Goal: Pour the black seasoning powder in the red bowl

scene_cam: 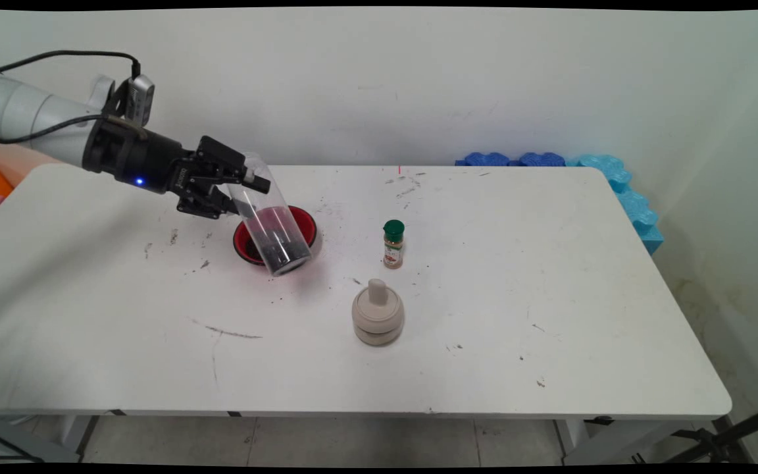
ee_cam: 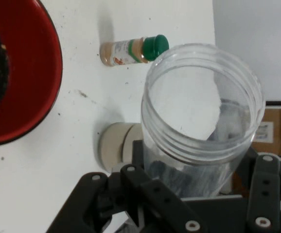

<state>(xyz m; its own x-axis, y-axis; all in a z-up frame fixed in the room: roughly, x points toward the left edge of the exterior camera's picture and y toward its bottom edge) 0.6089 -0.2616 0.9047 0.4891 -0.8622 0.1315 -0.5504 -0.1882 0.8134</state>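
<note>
Presently noted:
Hand (scene_cam: 242,191): closed on tilted clear jar (scene_cam: 270,220), mouth up near red bowl (scene_cam: 306,227).
Nearby on worktop (scene_cam: 550,276): green-capped spice bottle (scene_cam: 393,244), beige lidded pot (scene_cam: 378,313).

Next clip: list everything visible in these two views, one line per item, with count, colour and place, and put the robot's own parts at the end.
clear plastic jar: 1, transparent, held tilted with its mouth up near the bowl; mouth looks empty in the hand view.
bowl: 1, red with dark contents, left of table centre.
spice bottle: 1, brownish with green cap, upright, right of the bowl.
lidded container: 1, beige with a knob on top, near side of the spice bottle.
foam pieces: several, blue, along the table's far right corner.
table: 1, white, scuffed with dark specks.
gripper: 1, black, shut on the jar.
arm: 1, white, from the left.
</note>
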